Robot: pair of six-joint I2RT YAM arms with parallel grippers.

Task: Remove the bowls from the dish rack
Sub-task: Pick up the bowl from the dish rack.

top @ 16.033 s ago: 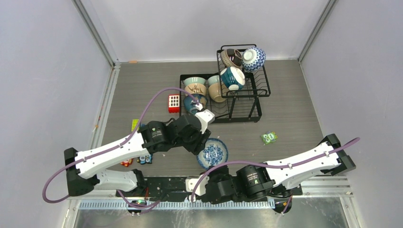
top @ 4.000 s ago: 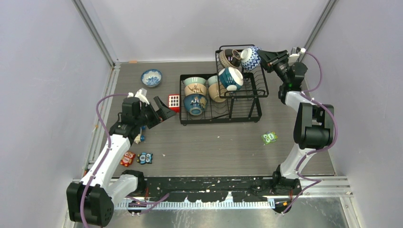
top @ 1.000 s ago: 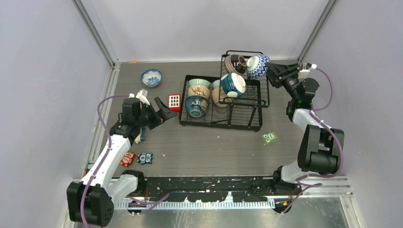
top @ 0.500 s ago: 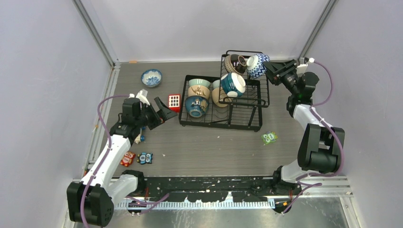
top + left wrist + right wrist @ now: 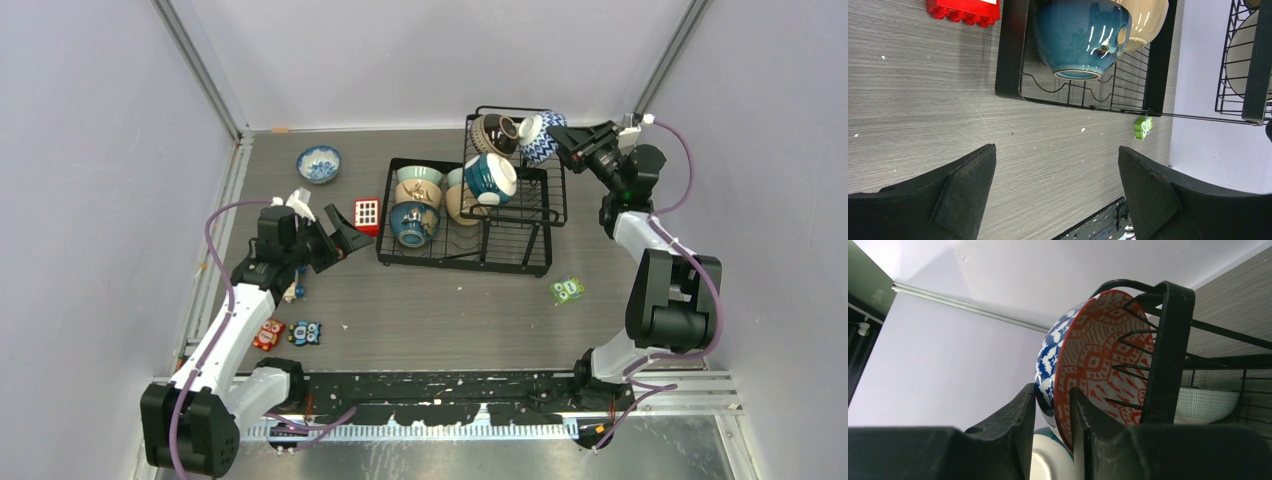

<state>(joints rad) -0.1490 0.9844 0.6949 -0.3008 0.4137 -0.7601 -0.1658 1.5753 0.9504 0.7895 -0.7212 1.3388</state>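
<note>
The black wire dish rack (image 5: 460, 265) sits mid-table with several bowls in it. At the far right corner of its basket a blue-and-white zigzag bowl (image 5: 541, 137) with a red-patterned inside (image 5: 1088, 360) stands on edge. My right gripper (image 5: 558, 140) is closing on its rim (image 5: 1052, 390), one finger outside and one inside. A brown bowl (image 5: 493, 132), a teal bowl (image 5: 490, 178), a pale green bowl (image 5: 418, 176) and a dark blue bowl (image 5: 413, 222) (image 5: 1080, 35) are also in the rack. My left gripper (image 5: 350, 235) (image 5: 1055, 150) hangs open and empty left of the rack.
A small blue-patterned bowl (image 5: 319, 163) stands on the table at the far left. A red block (image 5: 366, 215) lies by the rack's left side. A green toy (image 5: 567, 290) lies right of centre, and small toys (image 5: 304, 332) lie near the left arm.
The right gripper's jaws have opened a little around the zigzag bowl's rim, and its wrist has moved far across and up. The left arm and the rack have also moved.
</note>
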